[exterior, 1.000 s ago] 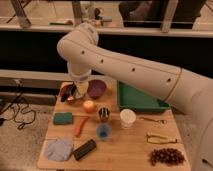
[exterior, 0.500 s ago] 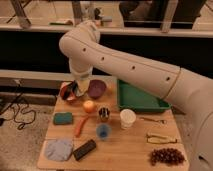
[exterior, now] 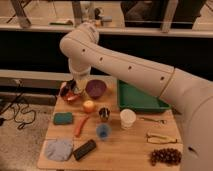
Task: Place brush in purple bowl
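Note:
The purple bowl [exterior: 96, 88] stands at the back of the wooden table [exterior: 135, 150], just left of the green tray. My gripper [exterior: 75, 88] hangs from the big white arm, high above the purple bowl and the orange-red bowl [exterior: 67, 94]. It is shut. The wrist and dark shapes at its tip hide the brush, so I cannot tell whether anything is held.
A green tray [exterior: 137, 98] sits at the back right. In front stand a yellow-orange ball [exterior: 89, 105], a carrot [exterior: 81, 125], a teal sponge [exterior: 63, 118], a metal cup [exterior: 104, 114], a blue cup [exterior: 103, 131], a white cup [exterior: 128, 118], a grey cloth [exterior: 59, 149], a black block [exterior: 85, 149] and grapes [exterior: 165, 156].
The arm has shifted a little to the right; the gripper stays high above the two bowls.

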